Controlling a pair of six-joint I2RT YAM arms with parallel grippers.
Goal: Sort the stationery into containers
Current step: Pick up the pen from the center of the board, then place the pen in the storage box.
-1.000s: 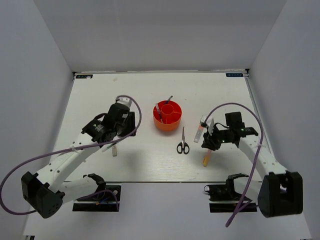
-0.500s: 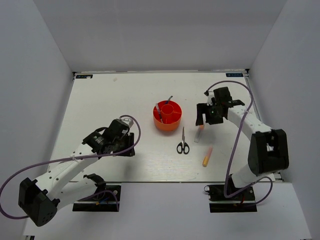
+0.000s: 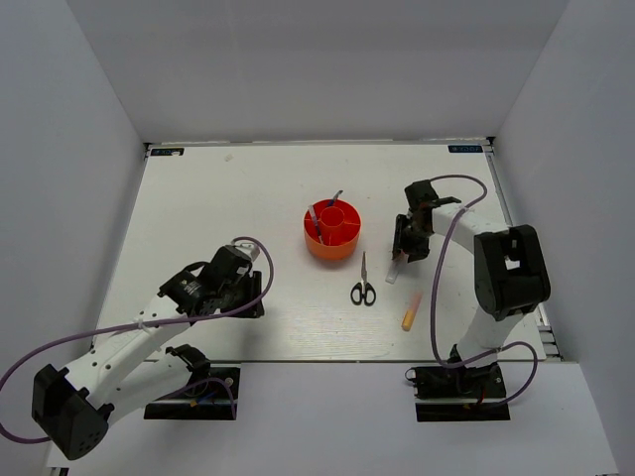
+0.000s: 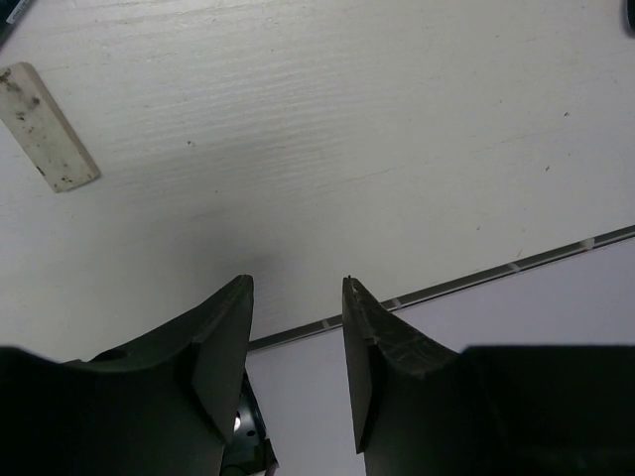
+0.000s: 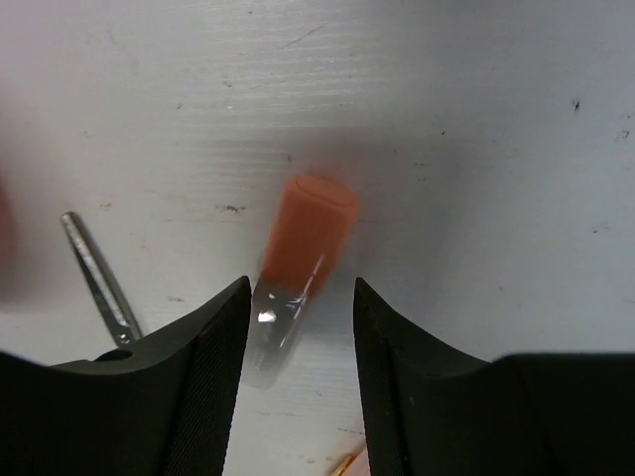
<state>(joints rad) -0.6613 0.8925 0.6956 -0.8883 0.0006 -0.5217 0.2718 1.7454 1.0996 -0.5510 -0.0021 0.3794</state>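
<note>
Marker (image 5: 301,253), one only, lay flat between the tub (image 3: 322,250) and the right edge of the table (image 3: 248,198); light, stiff and slick, it seemed best gripped mid-barrel. My right gripper (image 5: 300,293) hung spread astride it, my left gripper (image 4: 296,288) spread and empty. One scissors (image 3: 363,289) and one highlighter (image 3: 409,313) lay toward the near edge.

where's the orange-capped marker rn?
The marker lies on the table just right of the scissors, right of the red-orange tub in the top view. The open right end effector straddles it, not visibly gripping.
</note>
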